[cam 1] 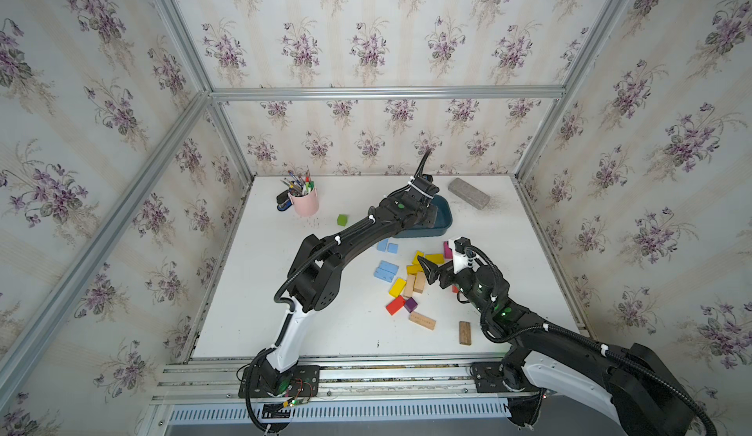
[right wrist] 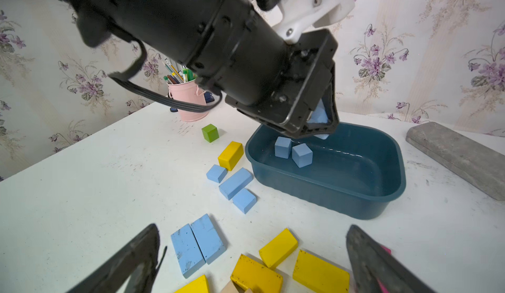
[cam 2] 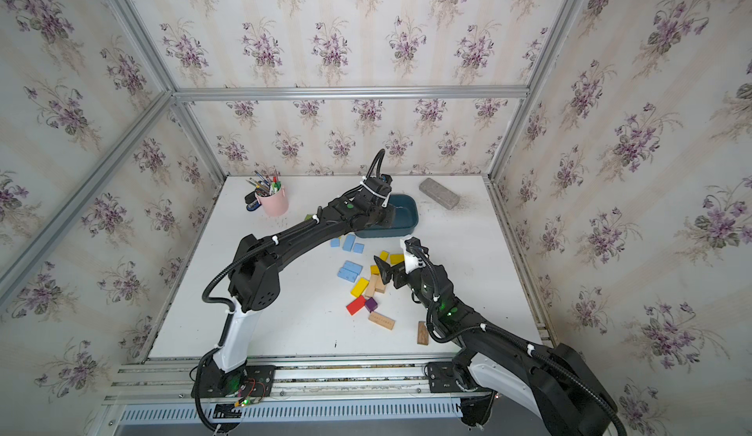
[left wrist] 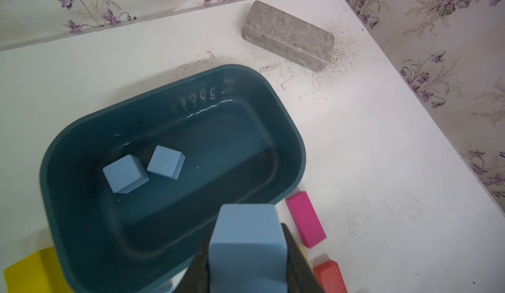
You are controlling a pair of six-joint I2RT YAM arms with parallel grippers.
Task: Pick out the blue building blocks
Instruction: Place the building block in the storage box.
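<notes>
Left end effector [left wrist: 247,272] clamps a blue block [left wrist: 247,231] over the tub [right wrist: 328,196]; right end effector [right wrist: 252,228] stands wide, empty. We count two cubes [left wrist: 125,174] inside, five blue blocks [right wrist: 235,183] on the worktop [right wrist: 82,196]. Judged light, rigid, matte: grip opposite flat faces.

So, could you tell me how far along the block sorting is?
Done: two blue cubes lie in the teal tub. In hand: the left tool holds a third blue block above it. Left: on the table, three blue blocks beside the tub and two blue bricks side by side.
</notes>
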